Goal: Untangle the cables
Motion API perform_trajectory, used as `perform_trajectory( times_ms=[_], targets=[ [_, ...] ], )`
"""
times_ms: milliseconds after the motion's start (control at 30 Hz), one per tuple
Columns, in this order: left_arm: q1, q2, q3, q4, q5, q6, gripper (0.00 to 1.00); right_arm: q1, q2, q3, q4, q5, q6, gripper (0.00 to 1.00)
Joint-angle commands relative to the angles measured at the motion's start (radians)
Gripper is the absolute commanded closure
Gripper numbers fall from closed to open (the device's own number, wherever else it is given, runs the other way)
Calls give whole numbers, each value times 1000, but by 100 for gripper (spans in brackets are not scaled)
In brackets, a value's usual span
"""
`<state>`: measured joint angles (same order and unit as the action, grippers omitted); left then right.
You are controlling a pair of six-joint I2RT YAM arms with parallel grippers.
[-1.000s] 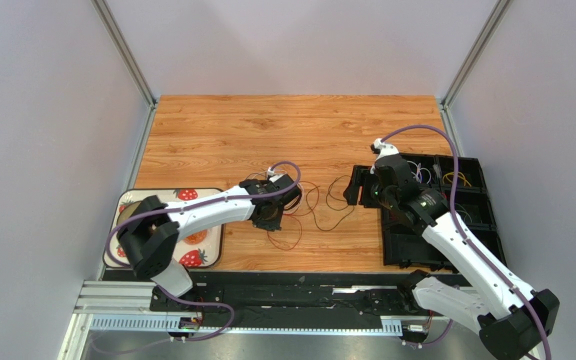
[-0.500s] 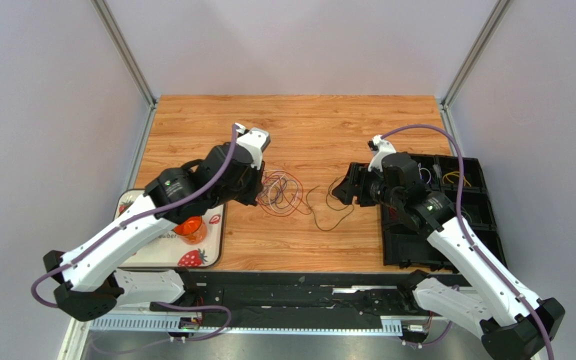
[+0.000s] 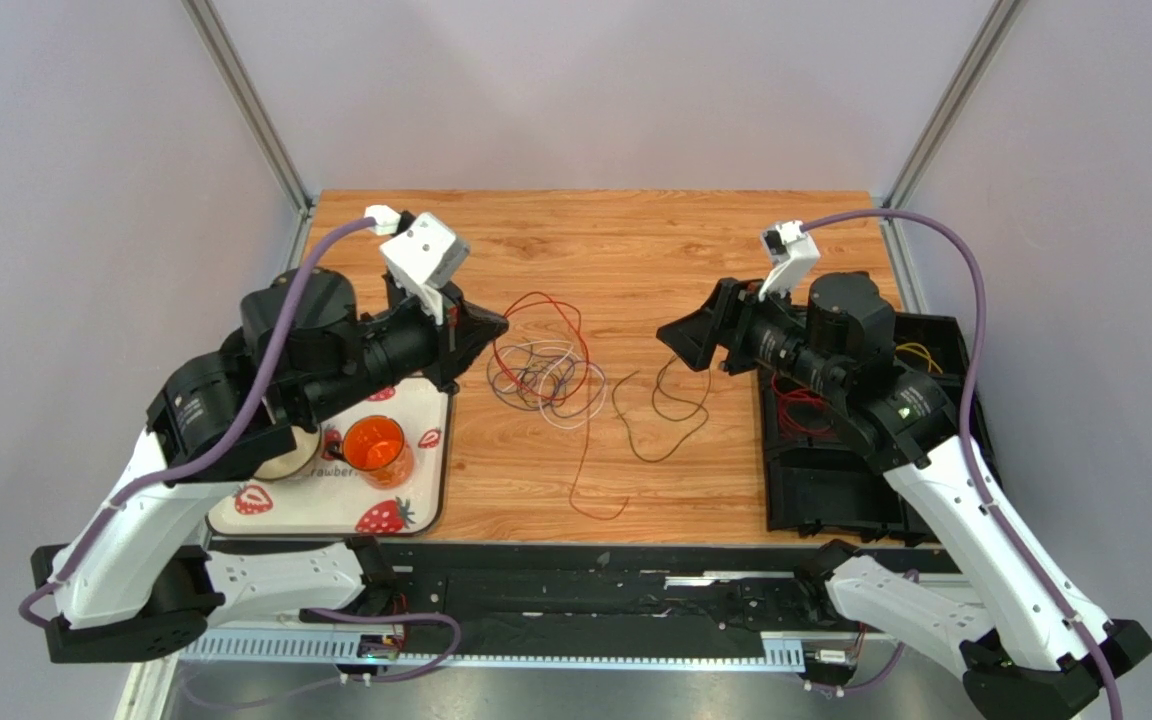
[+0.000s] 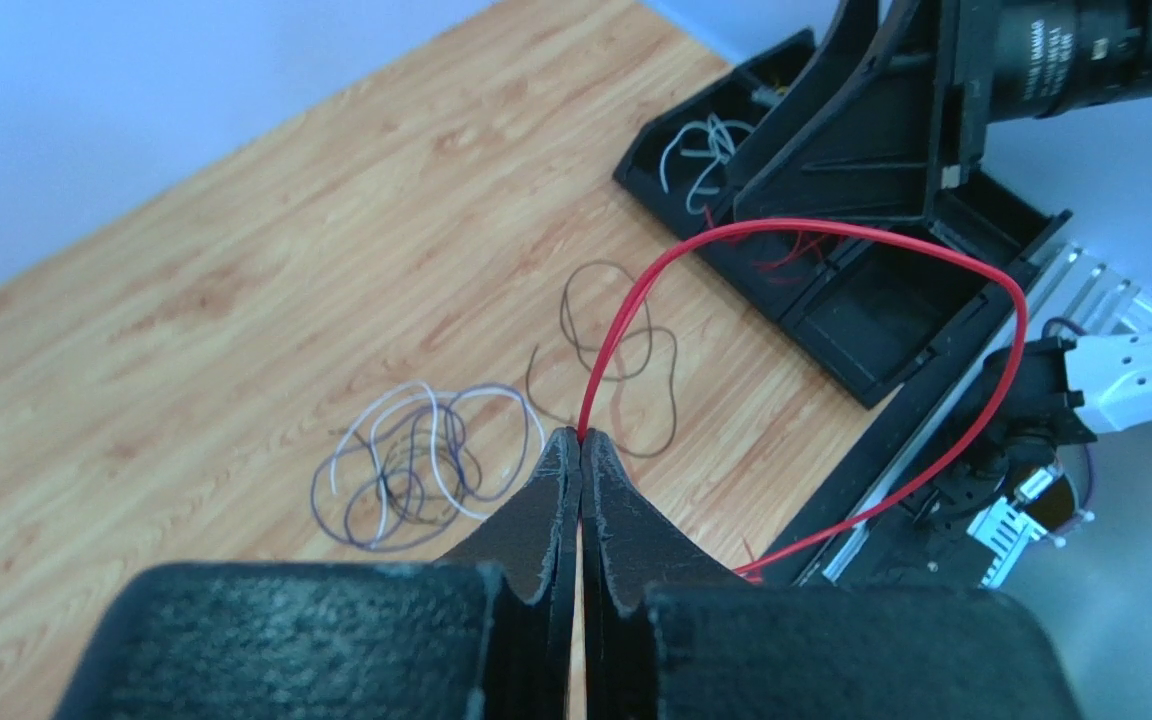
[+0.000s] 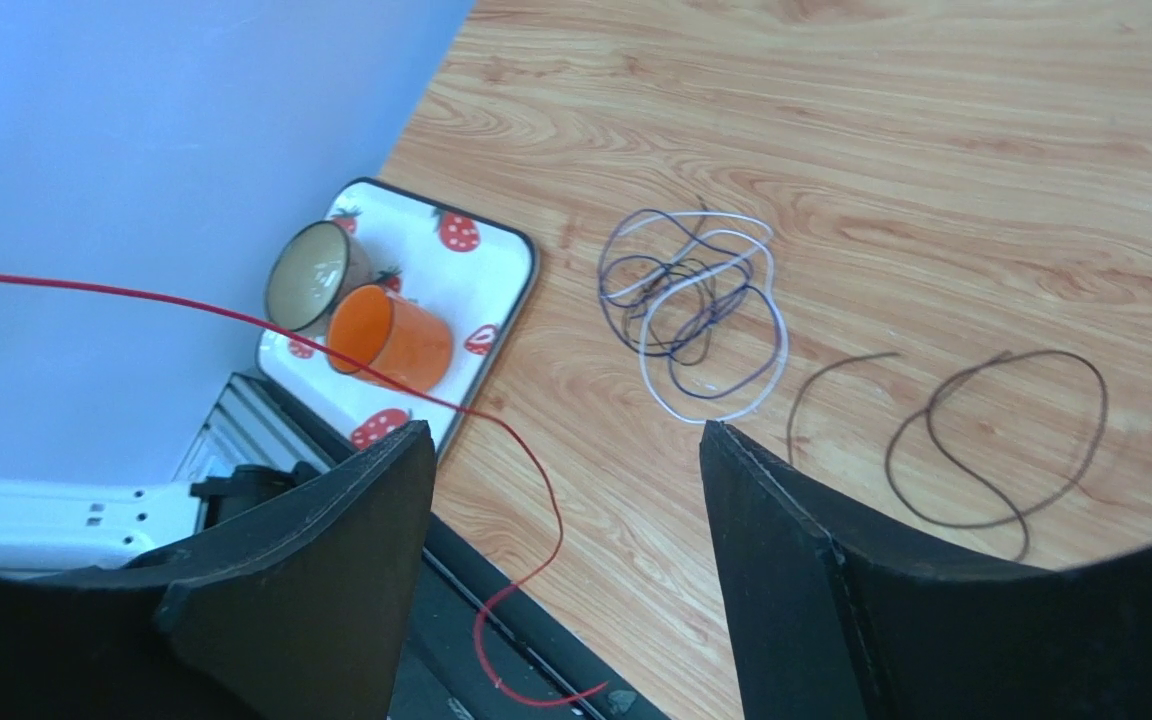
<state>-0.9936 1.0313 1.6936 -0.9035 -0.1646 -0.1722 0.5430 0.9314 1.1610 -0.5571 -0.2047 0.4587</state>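
Observation:
My left gripper [image 3: 486,323] hangs raised over the table's left side, shut on a red cable [image 3: 542,300]. In the left wrist view the fingertips [image 4: 582,444] pinch that red cable [image 4: 838,234], which arcs away and drops to the front rail. A tangle of white, purple and dark cables [image 3: 545,375] lies on the wood, also in the left wrist view [image 4: 417,465] and the right wrist view [image 5: 695,300]. A loose dark cable [image 3: 669,405] lies right of it. My right gripper [image 3: 683,333] is open and empty in the air, above that dark cable [image 5: 988,435].
A black compartment tray [image 3: 868,465] on the right holds more cables. A strawberry-print tray [image 3: 417,495] at the front left carries an orange cup [image 3: 375,446] and a second cup [image 5: 312,270]. Grey walls close in both sides.
My left arm rose and swung back-left, pulling the red cable up out of the tangle. My right gripper rose higher in the air beside the black tray and its jaws spread slightly.

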Motion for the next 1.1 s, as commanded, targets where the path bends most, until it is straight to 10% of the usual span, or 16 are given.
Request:
perform_trajectory(
  times_ms=[0,467,1067],
  targets=[
    [-4,-39,-27,116,53,88,100,-20,-9,29,95,-140,6,30],
    [-5,38,-669,370,-111,-242,100,-104,-62,-79,-46,-9,-38,32],
    [-80,418,-710,189,-116,-578,100,-106,-57,-334,-105,-99,83,33]
  ],
)
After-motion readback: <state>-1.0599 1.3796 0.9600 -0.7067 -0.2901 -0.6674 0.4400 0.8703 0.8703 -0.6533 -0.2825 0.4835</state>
